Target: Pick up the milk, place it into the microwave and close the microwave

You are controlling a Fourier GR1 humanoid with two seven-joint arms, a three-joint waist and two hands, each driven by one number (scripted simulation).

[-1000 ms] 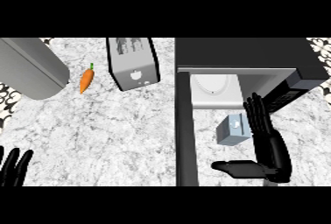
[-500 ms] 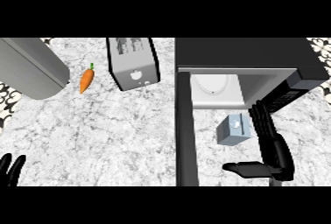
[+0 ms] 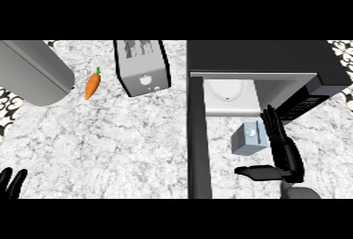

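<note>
The milk point(image 3: 249, 139), a small pale blue carton, is standing on the marbled table point(image 3: 124, 149) just in front of the open microwave point(image 3: 262, 70), below its cavity and between the swung-out microwave door point(image 3: 198, 140) on one side and the right hand point(image 3: 284, 154) on the other. The carton is sitting outside the oven, upright, and nothing is holding it.

The right hand is lying just beside the milk on its right, with its fingers point(image 3: 273, 126) stretched straight toward the microwave's control panel and its thumb point(image 3: 258, 172) sticking out below the carton toward the door. The fingers are lying close together and are curling round nothing; whether they are touching the carton's side cannot be told.

Inside the microwave a white plate point(image 3: 228, 89) is showing on the cavity floor.

Further left on the table a toaster point(image 3: 141, 65) is sitting at a tilt, with a carrot point(image 3: 92, 85) beside it and a large grey rounded body point(image 3: 31, 72) in the upper left corner.

The left hand point(image 3: 12, 183) is resting at the lower left edge, its fingers straight and pointing up.
</note>
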